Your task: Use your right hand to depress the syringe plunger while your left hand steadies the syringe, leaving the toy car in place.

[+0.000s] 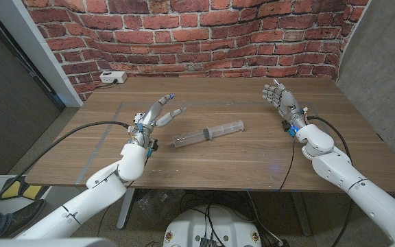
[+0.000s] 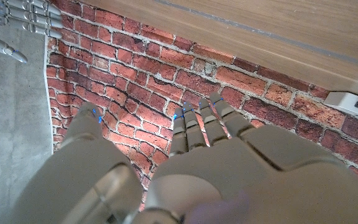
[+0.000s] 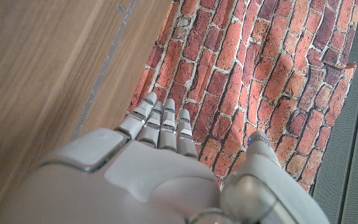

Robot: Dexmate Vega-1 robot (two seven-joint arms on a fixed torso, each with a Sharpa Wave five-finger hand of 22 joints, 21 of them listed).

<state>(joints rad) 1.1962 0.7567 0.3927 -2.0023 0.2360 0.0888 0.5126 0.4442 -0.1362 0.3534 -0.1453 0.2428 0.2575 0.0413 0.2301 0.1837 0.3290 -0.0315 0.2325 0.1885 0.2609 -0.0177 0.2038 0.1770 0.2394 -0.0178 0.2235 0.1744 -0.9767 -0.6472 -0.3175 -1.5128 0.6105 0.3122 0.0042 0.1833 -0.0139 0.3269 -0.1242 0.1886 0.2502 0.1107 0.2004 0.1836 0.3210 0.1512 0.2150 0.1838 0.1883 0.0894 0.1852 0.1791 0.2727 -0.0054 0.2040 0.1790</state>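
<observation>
Head view: syringe, clear plastic barrel with faint graduations, plunger drawn well out, lying on its side near the middle of the wooden table, set diagonally; needle end toward the near left, wide plunger end toward the far right. Touched by nothing.

Left hand: raised just left of the syringe's near end, fingers apart and stretched toward the far right, holding nothing; close to the barrel but clear of it. Blue marks on fingertips.

Right hand: well apart from the syringe, off to the right of its plunger end, palm upright, fingers apart and pointing away toward the brick wall, holding nothing.

White power strip: at the table's far left corner, against the wall.

Left wrist view: palm side of left hand, fingers extended, brick wall beyond; white power strip at the table's edge.

Right wrist view: palm side of right hand, fingers straight and close side by side, thumb set apart; table and brick wall beyond.
</observation>
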